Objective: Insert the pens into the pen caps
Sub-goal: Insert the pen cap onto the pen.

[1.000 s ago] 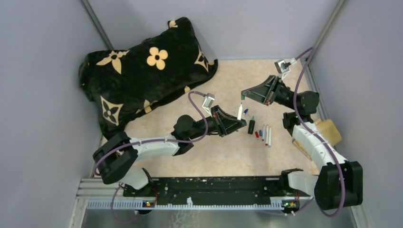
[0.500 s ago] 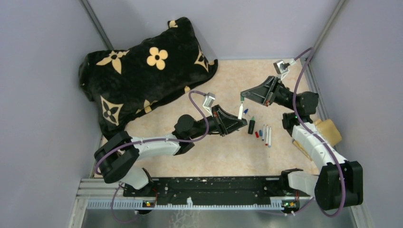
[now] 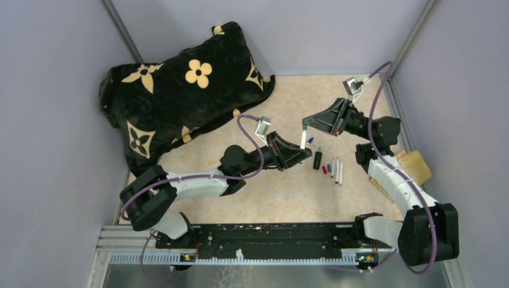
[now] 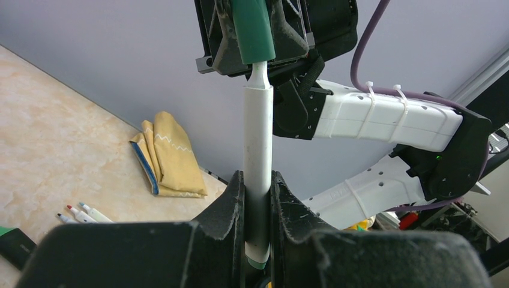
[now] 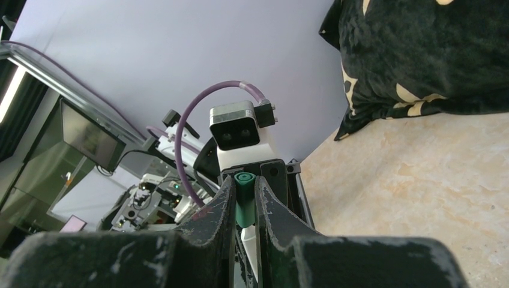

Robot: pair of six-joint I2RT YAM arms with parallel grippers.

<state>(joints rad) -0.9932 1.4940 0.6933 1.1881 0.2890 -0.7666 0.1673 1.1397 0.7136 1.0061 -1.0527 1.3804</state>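
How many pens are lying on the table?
4. A thick black pen lies mid-table; three thin white pens lie side by side next to it, toward the right arm. More may be hidden under the arms.

Black plush blanket [image 3: 180,96] with cream flower print, bunched in the far-left corner of the desk [image 3: 270,198] and draped over its beige marbled top. Folded yellow cloth [image 4: 168,157] with a blue edge and white zigzag stitching lies flat at the desk's right side, by the lavender wall [image 3: 468,90].
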